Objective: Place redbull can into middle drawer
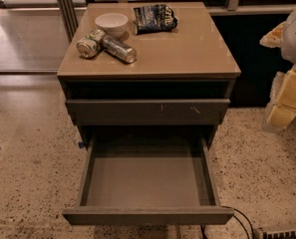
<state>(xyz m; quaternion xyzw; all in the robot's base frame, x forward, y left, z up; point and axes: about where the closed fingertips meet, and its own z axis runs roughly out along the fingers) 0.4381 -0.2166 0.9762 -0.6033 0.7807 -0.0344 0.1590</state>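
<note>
On the desk [187, 54], toward ten o'clock of its top, a green-and-white can [90, 44] lies touching the redbull can [118, 49], which is tipped on its side with its far end pointing to about four o'clock. A white bowl [111, 23] sits just behind them at twelve o'clock, with a dark chip bag [155, 18] beside it at two o'clock. Below, past a shut drawer front with pale scuffs [147, 111], the middle drawer [147, 215] stands pulled out at six o'clock. The gripper [282, 108] hangs at three o'clock, well apart from the can and carrying nothing that shows; its jaws are wide open. The reach probably goes best from the can's free right side, closing across its narrow body so neither its neighbour nor the bowl gets nudged.
</note>
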